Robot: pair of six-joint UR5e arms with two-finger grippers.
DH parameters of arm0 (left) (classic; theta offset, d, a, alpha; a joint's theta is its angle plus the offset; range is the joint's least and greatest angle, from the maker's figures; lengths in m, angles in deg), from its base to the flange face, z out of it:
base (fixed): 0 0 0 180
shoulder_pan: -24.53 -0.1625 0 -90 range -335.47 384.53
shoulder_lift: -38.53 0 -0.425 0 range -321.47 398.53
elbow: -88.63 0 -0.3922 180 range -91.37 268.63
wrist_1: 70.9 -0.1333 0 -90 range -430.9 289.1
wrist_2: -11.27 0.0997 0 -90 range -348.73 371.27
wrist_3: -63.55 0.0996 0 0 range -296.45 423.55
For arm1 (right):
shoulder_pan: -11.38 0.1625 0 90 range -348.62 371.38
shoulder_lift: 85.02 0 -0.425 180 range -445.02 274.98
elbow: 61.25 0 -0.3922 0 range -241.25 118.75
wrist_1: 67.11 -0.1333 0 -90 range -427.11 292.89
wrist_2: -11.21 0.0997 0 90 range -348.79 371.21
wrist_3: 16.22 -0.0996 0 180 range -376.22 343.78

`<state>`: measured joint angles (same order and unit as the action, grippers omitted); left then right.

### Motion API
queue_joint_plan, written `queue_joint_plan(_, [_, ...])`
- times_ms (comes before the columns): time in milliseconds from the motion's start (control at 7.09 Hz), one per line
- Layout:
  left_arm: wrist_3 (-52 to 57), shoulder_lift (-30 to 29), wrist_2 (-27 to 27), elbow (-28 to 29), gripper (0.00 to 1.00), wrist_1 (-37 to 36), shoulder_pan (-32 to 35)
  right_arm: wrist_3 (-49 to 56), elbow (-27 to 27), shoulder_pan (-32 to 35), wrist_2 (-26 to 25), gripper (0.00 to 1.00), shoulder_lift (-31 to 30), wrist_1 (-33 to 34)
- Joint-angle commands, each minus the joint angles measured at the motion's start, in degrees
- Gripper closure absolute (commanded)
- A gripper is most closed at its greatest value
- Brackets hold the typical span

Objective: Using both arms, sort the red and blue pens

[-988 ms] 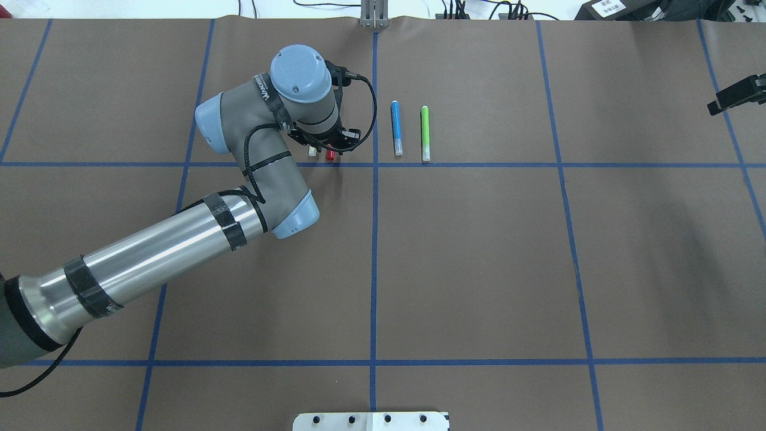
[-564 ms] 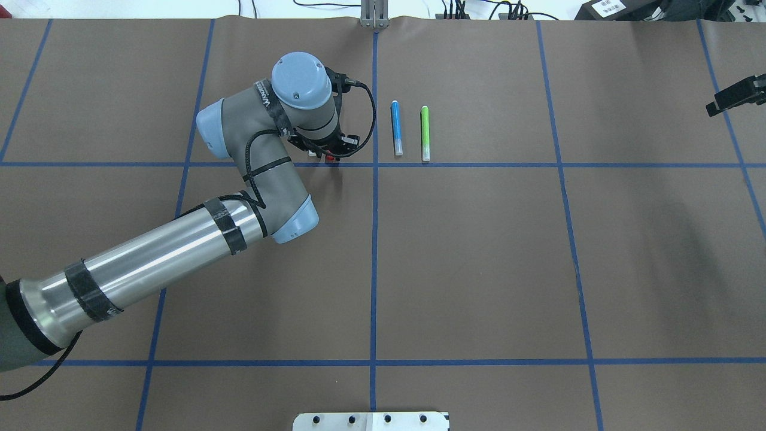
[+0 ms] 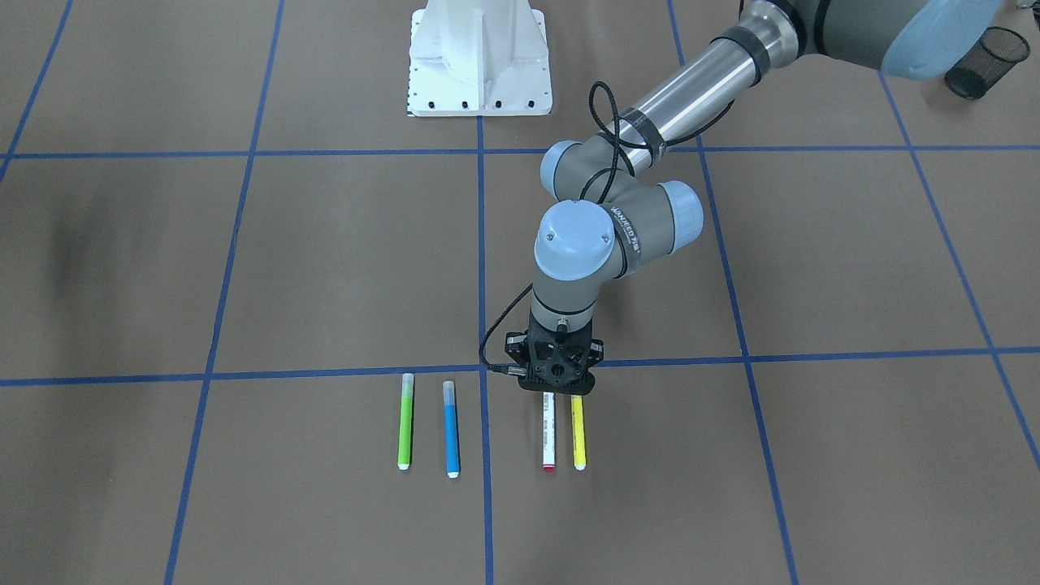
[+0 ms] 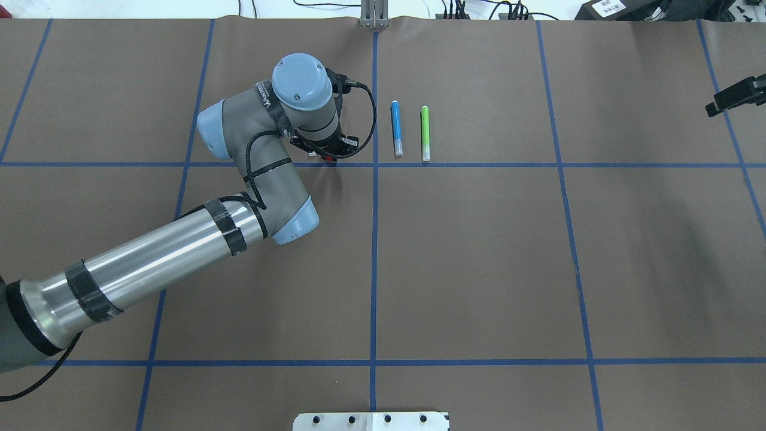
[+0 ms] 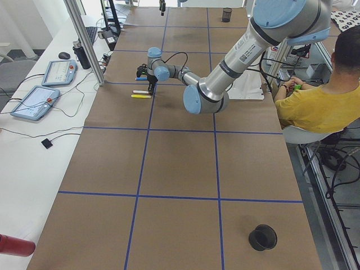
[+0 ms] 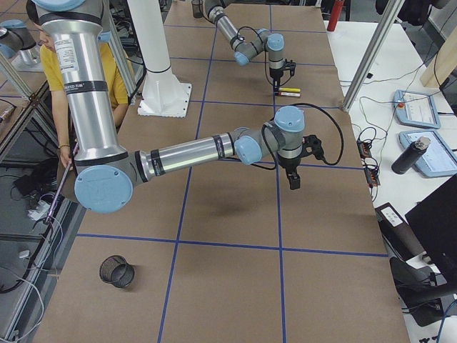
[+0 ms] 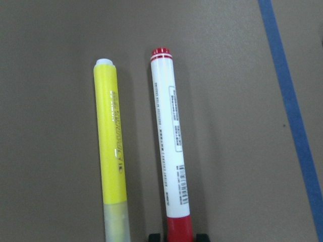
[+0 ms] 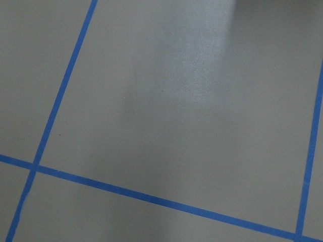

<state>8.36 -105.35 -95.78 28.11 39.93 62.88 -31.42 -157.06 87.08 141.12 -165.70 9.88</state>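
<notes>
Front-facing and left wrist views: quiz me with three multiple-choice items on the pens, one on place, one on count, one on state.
1. The left gripper is at which pen?
A) green
B) blue
C) red-capped pen

2. How many pens lie on the table?
A) three
B) four
C) five

3. The red-capped pen is:
A) lying flat on the table
B) lifted clear of it
C) standing upright

Answers:
1 C: the wrist view shows the fingertips on either side of its red cap.
2 B: the green pen, blue pen, red-capped pen and yellow pen lie in one row.
3 A: its barrel lies along the table beside the yellow pen.
</notes>
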Motion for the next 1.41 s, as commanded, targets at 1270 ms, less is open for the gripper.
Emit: queue_joint_plan(1270, [7.01,16.49,-6.41,-32.66,1.0,-12.08,9.27,-0.09,0.97,-0.12,0.08,0.0,0.97,0.09])
